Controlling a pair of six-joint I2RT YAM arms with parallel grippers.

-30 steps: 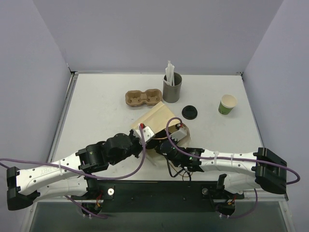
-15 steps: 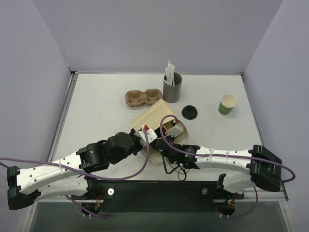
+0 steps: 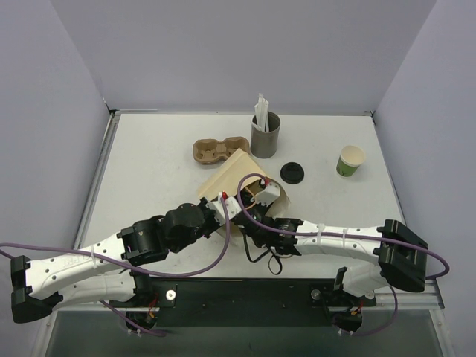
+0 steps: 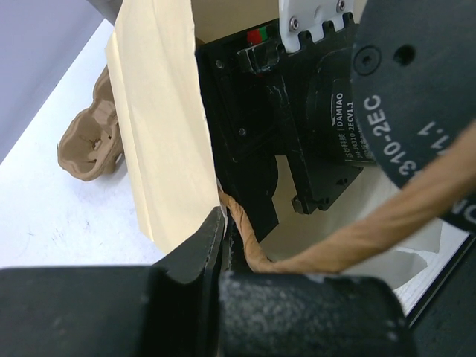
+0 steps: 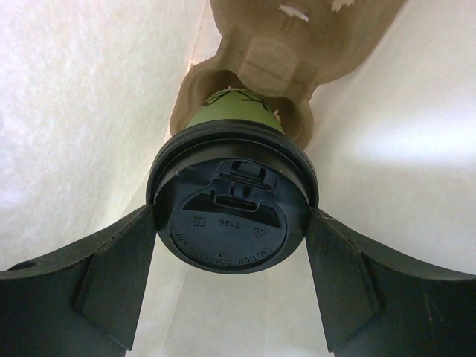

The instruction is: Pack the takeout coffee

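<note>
Left wrist: motor (image 4: 416,97) reads "DAMIAO". Right wrist: coffee lid (image 5: 230,216) embossing unreadable.

Lidded cup (image 5: 230,223): a small green paper cup with a round black plastic lid pressed on, seen lid-first. Its base is seated in one well of the moulded pulp carrier (image 5: 290,44) inside the paper bag (image 5: 82,97). The right gripper (image 5: 232,219) clamps the lid rim from both sides.

Open cup (image 3: 349,161): green with a pale tan rim, uncovered, standing upright at the right side of the table (image 3: 163,186).

Loose lid (image 3: 292,172): black and round, lying flat on the table to the left of the open cup, apart from it.
</note>
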